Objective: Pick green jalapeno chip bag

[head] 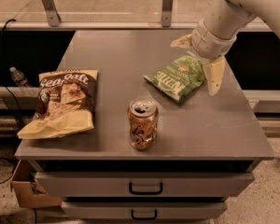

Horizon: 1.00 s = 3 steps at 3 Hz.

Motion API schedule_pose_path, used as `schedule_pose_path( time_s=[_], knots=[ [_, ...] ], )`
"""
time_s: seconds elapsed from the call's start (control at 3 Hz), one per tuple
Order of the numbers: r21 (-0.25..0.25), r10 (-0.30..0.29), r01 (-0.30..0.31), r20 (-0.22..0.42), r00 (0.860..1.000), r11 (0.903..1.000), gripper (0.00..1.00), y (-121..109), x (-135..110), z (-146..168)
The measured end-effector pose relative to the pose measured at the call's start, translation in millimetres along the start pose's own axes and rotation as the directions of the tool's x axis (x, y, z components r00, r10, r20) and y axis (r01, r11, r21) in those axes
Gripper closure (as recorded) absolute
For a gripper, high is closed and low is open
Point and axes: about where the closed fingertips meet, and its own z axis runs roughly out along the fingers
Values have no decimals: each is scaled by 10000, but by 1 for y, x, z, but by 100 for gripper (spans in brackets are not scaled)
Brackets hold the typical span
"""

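The green jalapeno chip bag (176, 77) lies flat on the grey table (112, 55), right of centre, with white "Kettle" lettering. My gripper (199, 59) hangs from the upper right, just above the bag's right end. Its two cream fingers are spread wide: one finger (182, 42) points left behind the bag, the other finger (214, 76) points down at the bag's right edge. Nothing is held between them.
A brown-and-cream "Sea Salt" bag (60, 101) lies at the left. A soda can (143, 124) stands upright near the front edge, in front of the green bag. Drawers with handles (145, 188) sit under the tabletop. A water bottle (19, 77) and cables lie left of the table.
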Motion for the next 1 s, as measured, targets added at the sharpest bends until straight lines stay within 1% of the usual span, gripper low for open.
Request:
schedule_pose_path(
  time_s=[0.33,0.67,1.0],
  knots=[
    [-304,-717,732,479,9963,9969,0,-3,-8,15],
    [-454,-1080,1127,938,9897,9926,0,-5,-18,26],
    [-552,-1285,1368,1323,9828,9891,0,-6,-28,35]
  ],
)
